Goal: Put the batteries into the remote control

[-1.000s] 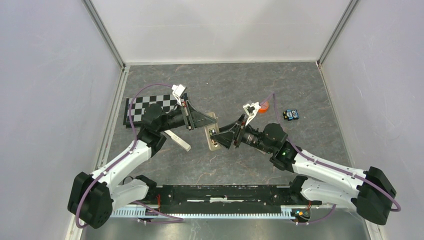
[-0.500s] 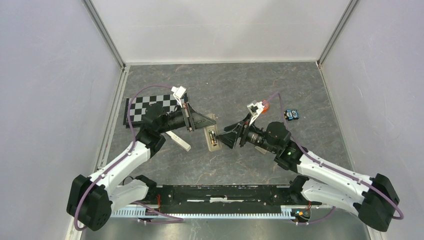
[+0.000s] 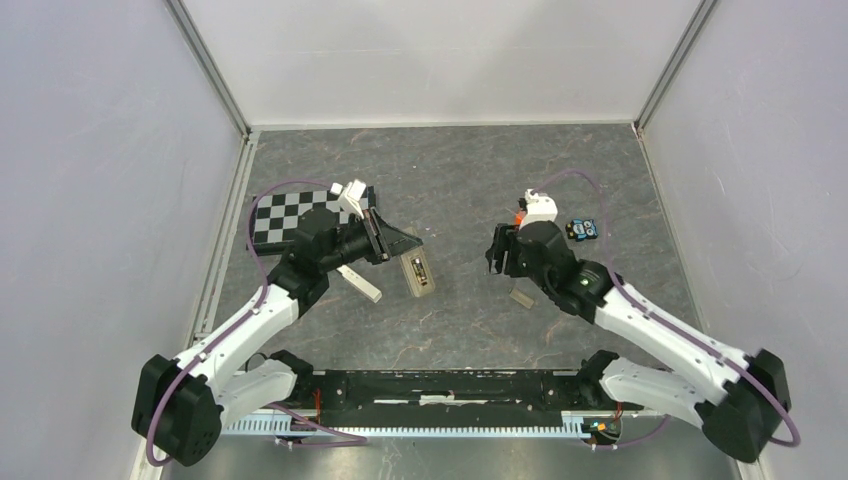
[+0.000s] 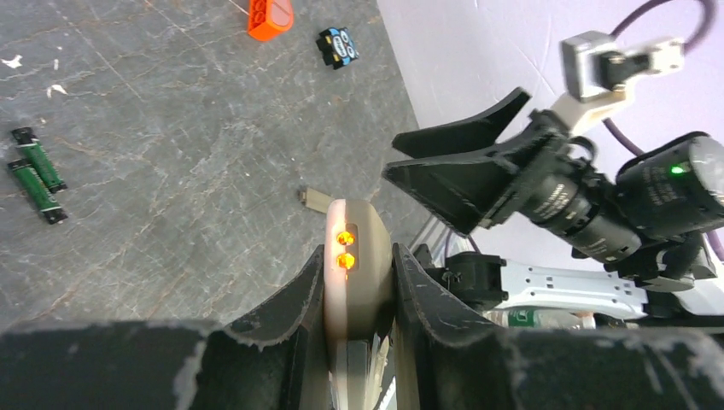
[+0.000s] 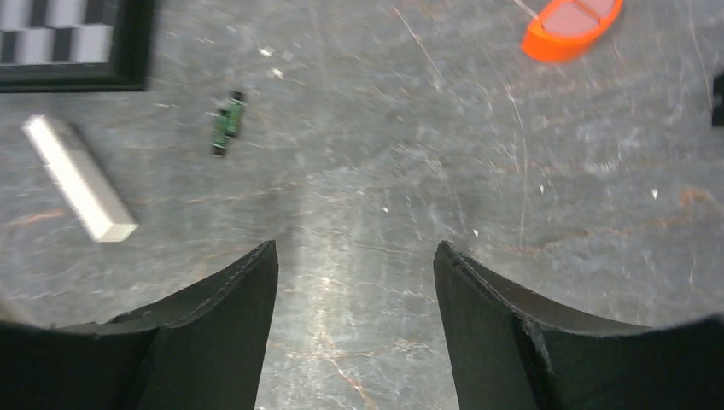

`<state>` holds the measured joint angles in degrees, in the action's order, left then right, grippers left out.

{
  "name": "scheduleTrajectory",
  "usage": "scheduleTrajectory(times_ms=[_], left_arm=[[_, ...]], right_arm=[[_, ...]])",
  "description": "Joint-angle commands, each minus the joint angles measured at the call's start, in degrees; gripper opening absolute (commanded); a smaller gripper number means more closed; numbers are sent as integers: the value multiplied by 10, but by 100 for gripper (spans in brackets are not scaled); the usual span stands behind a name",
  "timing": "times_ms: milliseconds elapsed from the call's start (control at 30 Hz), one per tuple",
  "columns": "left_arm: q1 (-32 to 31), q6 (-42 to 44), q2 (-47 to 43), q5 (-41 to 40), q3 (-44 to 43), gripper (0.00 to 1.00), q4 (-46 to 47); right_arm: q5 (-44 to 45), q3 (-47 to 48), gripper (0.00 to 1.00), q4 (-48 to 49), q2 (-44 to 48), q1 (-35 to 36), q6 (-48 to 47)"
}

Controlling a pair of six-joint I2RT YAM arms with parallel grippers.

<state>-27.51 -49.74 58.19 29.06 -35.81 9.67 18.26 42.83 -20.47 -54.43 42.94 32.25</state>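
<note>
My left gripper [image 3: 398,248] is shut on one end of the remote control [image 3: 418,273], which points toward the table's middle with its tan-grey back and dark recess facing up. In the left wrist view the remote [image 4: 357,265] sits clamped between both fingers of my left gripper [image 4: 359,256]. Two batteries [image 4: 34,175] lie side by side on the floor; they also show in the right wrist view [image 5: 226,124]. My right gripper [image 3: 498,250] is open and empty, apart from the remote on its left; it also shows in its own view [image 5: 356,248] and the left wrist view [image 4: 391,155].
A small tan piece [image 3: 521,297] lies on the floor below my right wrist. A white bar [image 3: 358,283] lies under my left arm, beside a checkerboard [image 3: 290,212]. An orange object [image 5: 570,30] and a black-and-blue toy [image 3: 581,230] sit at the right.
My right gripper has pulled back from the remote to the right and turned downward, empty. My left gripper still holds the remote, shifted slightly. The small tan piece now shows on the floor.
</note>
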Motion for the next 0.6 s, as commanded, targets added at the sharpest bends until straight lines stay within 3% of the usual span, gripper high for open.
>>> scheduleTrajectory(times_ms=[0, 100, 167, 267, 567], left_arm=[[0, 25, -14, -28, -5, 2, 6], [0, 13, -18, -20, -1, 2, 16], [0, 13, -18, -17, 0, 2, 19], [0, 21, -14, -15, 0, 2, 17], [0, 28, 13, 6, -5, 2, 21]], right_arm=[[48, 12, 62, -31, -82, -16, 57], [75, 26, 34, -30, -147, -34, 70], [90, 27, 27, -30, -177, -42, 74], [117, 19, 27, -47, -208, -50, 79], [44, -16, 29, -10, -249, -67, 46]])
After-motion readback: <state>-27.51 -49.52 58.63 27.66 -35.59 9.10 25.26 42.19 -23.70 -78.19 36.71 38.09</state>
